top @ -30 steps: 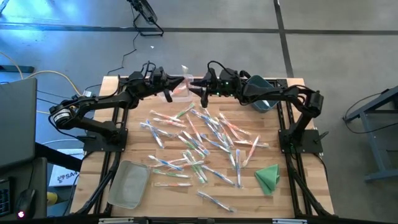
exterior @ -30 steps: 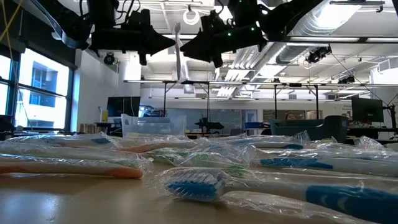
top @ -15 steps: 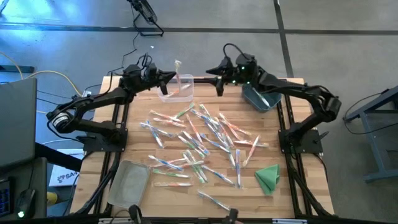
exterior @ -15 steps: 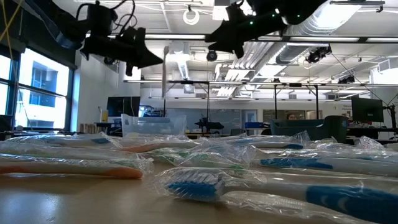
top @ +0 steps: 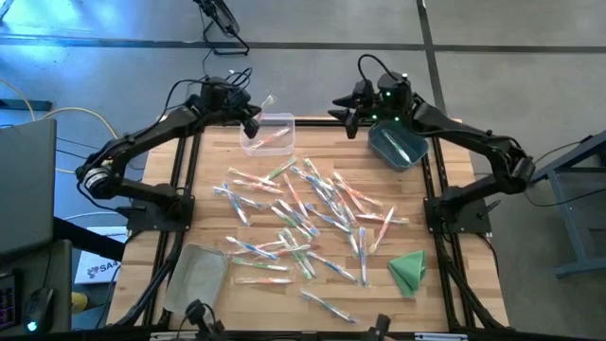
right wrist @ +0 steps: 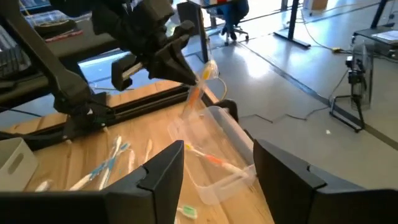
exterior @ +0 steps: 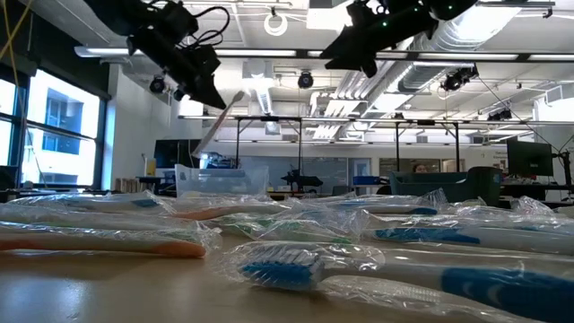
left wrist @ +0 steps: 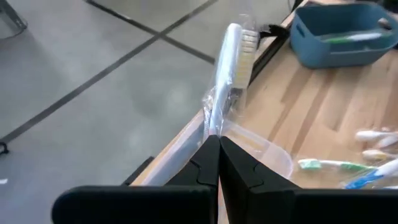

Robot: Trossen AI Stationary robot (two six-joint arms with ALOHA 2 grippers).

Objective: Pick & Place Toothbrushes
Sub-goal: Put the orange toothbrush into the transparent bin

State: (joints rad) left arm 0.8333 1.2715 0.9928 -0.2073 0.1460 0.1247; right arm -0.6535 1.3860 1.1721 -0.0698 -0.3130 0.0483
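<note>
Many wrapped toothbrushes (top: 303, 213) lie scattered over the middle of the wooden table. My left gripper (top: 254, 121) is shut on one wrapped toothbrush (left wrist: 231, 68) above the clear bin (top: 275, 133) at the far edge; the bin holds one toothbrush. My right gripper (top: 346, 109) hangs open and empty in the air, to the right of the clear bin and beside the blue bin (top: 398, 147). From the right wrist view its fingers (right wrist: 165, 171) frame the clear bin (right wrist: 217, 149) and my left gripper (right wrist: 186, 74). My left gripper pinches the wrapped toothbrush between its two shut fingers, on the shaft a short way behind the bristle head (left wrist: 214, 127). The fingers slant down from the table's left and lie across it. It is lifted clear and tilted, head (left wrist: 245, 40) uppermost, its handle (exterior: 208, 139) slanting toward the clear bin.
A folded green cloth (top: 409, 270) lies near the right front corner. A clear lid or tray (top: 197, 279) lies at the near left. The blue bin (left wrist: 342, 37) holds at least one toothbrush. Dark frame rails run along both table sides.
My right gripper has drawn away from the toothbrush, going up and toward the table's right, over by the blue bin. My left gripper, still shut on the toothbrush, has shifted toward the far left and tipped down. The toothbrush has turned from upright to slanting above the clear bin.
</note>
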